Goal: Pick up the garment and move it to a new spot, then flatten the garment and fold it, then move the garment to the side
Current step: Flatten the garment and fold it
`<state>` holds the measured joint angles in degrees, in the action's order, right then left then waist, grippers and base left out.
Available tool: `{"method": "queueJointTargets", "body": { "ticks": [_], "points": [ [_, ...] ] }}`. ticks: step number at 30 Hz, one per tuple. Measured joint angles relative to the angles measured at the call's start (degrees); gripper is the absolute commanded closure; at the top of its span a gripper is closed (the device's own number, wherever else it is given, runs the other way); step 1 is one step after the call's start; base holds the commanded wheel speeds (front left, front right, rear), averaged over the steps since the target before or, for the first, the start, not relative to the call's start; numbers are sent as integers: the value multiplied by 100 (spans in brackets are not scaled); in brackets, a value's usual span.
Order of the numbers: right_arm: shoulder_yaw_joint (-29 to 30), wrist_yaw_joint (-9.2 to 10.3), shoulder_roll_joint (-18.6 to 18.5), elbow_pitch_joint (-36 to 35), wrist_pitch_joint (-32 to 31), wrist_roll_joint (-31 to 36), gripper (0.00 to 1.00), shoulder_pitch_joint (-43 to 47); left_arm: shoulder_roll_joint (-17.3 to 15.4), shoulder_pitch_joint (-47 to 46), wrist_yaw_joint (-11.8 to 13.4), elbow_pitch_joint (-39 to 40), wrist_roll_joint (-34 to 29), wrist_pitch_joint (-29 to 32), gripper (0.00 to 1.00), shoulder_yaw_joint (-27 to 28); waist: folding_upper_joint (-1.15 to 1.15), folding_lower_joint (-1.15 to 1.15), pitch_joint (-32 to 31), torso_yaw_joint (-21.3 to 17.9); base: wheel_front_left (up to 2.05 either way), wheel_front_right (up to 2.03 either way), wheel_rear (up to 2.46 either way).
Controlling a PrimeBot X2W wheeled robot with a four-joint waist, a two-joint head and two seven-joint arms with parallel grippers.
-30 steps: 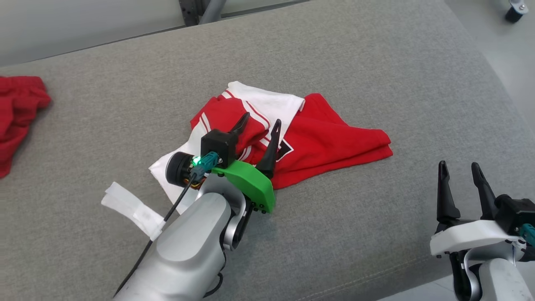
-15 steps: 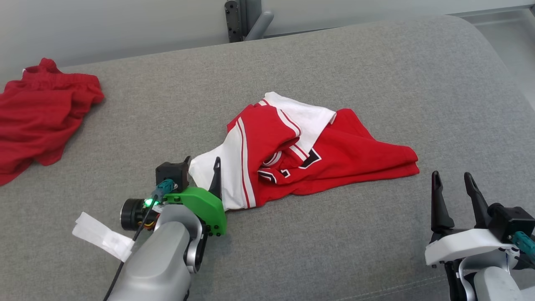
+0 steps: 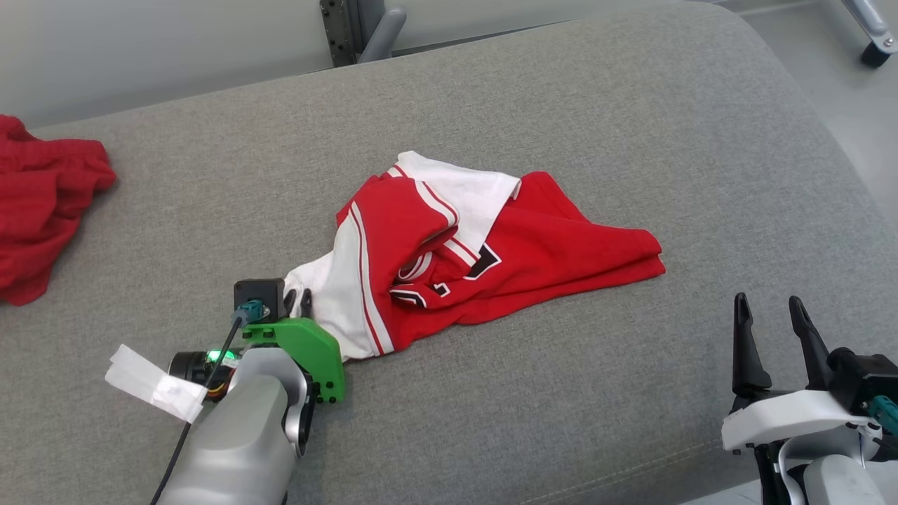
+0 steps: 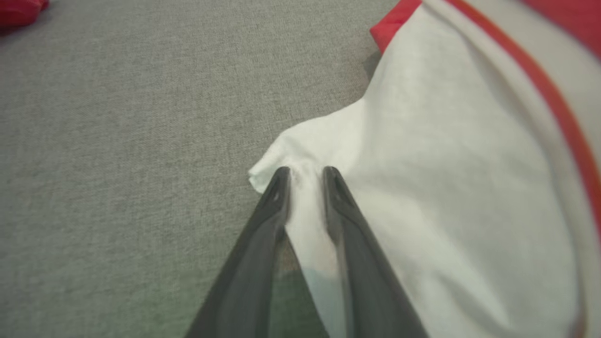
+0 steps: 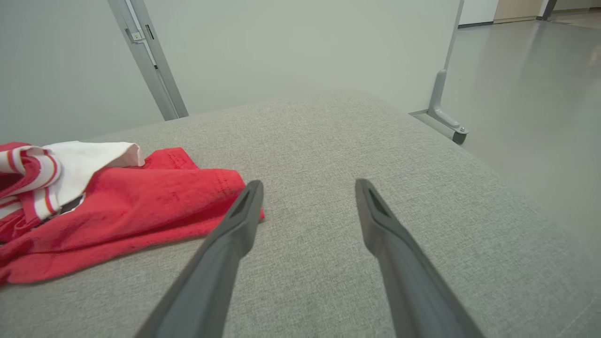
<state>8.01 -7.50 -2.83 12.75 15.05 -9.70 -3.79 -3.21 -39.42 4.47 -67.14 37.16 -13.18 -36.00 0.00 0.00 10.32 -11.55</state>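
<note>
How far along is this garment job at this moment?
Done: nothing yet; the garment lies crumpled on the grey cushion. In hand: the left tool pinches its white corner. Left: lifting it to a new spot, flattening, folding, moving aside; the right tool hovers open, clear of the cloth.

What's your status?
Left gripper shut on white corner of garment. Right gripper open, off the garment. Garment crumpled on cushion. Red cloth far left, not in the way.

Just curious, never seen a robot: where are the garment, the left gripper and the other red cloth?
garment [image 3: 561, 245], head view, red body panel.
left gripper [image 4: 306, 173], left wrist view, midway between its fingertips.
other red cloth [image 3: 42, 203], head view, its middle.
</note>
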Motion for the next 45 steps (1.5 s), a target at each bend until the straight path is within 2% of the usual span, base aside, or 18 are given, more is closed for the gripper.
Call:
{"method": "queueJointTargets", "body": {
  "ticks": [5,9,14,15,22,30,35,41,42,43,44,45],
  "points": [
    [64,0,0,-22,0,-2,0,26,29,-19,-33,-108,29,-102,100,-15,0,0,-40,99,0,0,0],
    [82,0,1,-55,0,-2,0,35,20,0,126,36,88,-164,100,127,0,0,-95,265,0,0,0],
    [171,0,0,-97,0,19,0,91,-194,259,332,1015,-74,-187,100,582,0,0,-164,547,0,0,0],
    [171,0,0,-97,0,19,0,91,-194,259,332,1015,-74,-187,100,582,0,0,-164,547,0,0,0],
    [250,0,1,-96,0,31,0,172,-386,1221,625,2386,-532,-188,100,1196,0,0,-277,1031,0,0,0],
    [299,0,2,-3,0,32,0,327,-309,2622,797,3359,-843,-196,100,1422,0,0,-405,1605,0,0,0],
    [320,0,2,48,0,62,0,384,-278,3184,798,3551,-892,-194,100,1314,0,0,-455,1715,0,0,0],
    [307,0,1,201,0,93,0,426,-258,3444,758,3631,-826,-154,100,1254,0,0,-482,1698,0,0,0],
    [291,0,2,234,0,104,0,422,-257,3445,756,3685,-804,-154,73,1269,0,0,-488,1701,0,0,0],
    [266,0,1,271,0,140,0,414,-257,3443,735,3751,-812,-160,35,1287,0,0,-495,1707,0,0,0],
    [243,0,1,323,0,182,0,389,-255,3440,715,3845,-817,-162,0,1319,0,0,-503,1715,0,0,0],
    [224,0,2,391,0,232,0,342,-252,3432,713,3954,-838,-179,0,1359,0,0,-510,1725,0,0,0]
  ]
}}
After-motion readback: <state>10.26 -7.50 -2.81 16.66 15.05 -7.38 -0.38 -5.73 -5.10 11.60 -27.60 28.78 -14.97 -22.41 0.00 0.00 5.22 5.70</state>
